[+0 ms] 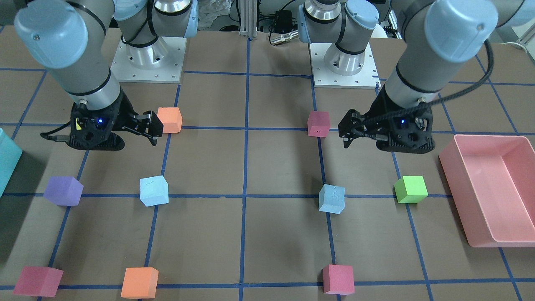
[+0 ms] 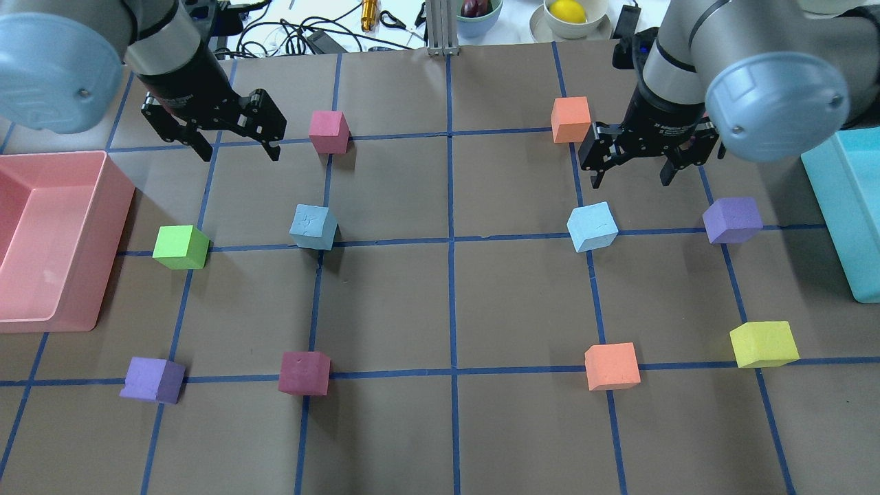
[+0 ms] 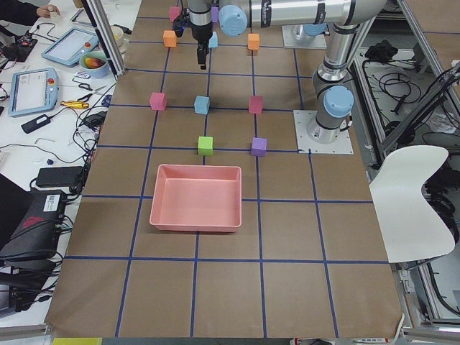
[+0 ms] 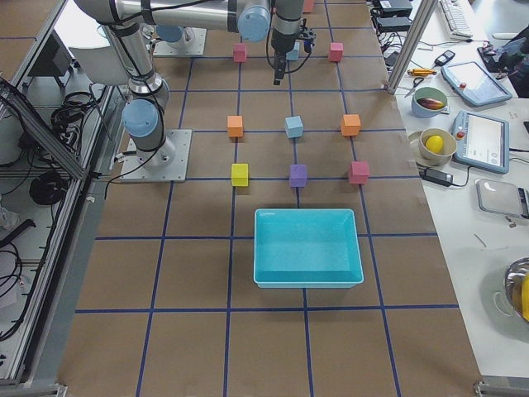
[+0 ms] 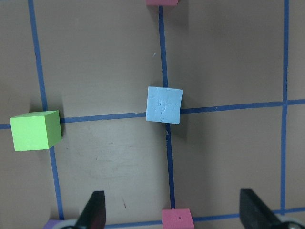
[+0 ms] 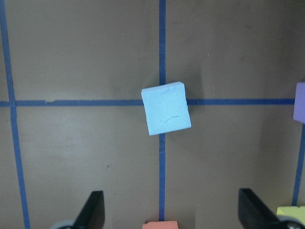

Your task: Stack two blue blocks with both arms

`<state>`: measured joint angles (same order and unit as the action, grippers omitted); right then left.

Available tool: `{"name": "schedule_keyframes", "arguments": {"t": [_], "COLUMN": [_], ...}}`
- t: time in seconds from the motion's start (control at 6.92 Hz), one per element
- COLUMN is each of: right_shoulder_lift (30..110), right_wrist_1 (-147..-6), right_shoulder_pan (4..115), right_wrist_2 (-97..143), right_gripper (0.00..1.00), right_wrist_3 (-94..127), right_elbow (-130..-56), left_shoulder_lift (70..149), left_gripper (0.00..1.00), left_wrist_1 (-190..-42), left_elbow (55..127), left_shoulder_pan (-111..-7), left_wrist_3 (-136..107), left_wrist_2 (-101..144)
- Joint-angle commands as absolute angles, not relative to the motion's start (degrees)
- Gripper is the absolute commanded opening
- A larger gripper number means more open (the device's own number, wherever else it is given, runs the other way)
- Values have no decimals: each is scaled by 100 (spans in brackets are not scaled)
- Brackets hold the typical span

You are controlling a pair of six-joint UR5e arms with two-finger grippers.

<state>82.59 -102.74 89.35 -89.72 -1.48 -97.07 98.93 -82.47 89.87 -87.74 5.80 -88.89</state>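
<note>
Robotics lab: teach pendants (image 4: 483, 132), cables (image 3: 25, 282)

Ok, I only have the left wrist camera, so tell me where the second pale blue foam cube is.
Observer: The second pale blue foam cube sits alone on the robot's right half of the table, over a crossing of blue tape lines.
Operator: Report the right end effector.
Observer: The right end effector hangs open and empty above the table, touching no cube.
Operator: Name what is outboard of that cube.
Observer: A purple foam cube, and past it a large teal plastic bin at the table's right edge.
</note>
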Motion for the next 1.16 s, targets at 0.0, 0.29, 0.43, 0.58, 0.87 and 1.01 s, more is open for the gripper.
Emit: {"name": "schedule_keyframes", "arguments": {"t": [0.0, 0.29, 0.43, 0.58, 0.87, 1.01], "right_shoulder_lift": [7911, 7517, 7410, 7270, 7076, 7040], "right_wrist_1": [-11316, -12972, -13382, -13394, -13630, -13684], "right_shoulder_pan": [8938, 8938, 8938, 8938, 8930, 8930], "right_wrist_2": [-8965, -8974, -8974, -8974, -8982, -8991], "right_gripper": [100, 100, 100, 100, 100, 100], "right_wrist_3": [-848, -1343, -1449, -1459, -1459, -1459], "right_elbow": [-10193, -10930, -11151, -11258, -11232, -11241], "left_shoulder_lift": [10343, 10660, 10826, 10924, 11091, 11205], "left_gripper": [100, 100, 100, 100, 100, 100], "left_wrist_1": [-6873, -5953, -5889, -5871, -5722, -5635], "left_elbow": [9848, 10300, 10309, 10301, 10318, 10344], "left_shoulder_pan": [-8885, -8921, -8921, -8938, -8947, -8947], "left_wrist_3": [580, 581, 571, 571, 589, 589], "left_wrist_2": [-8894, -8903, -8895, -8903, -8903, -8903]}}
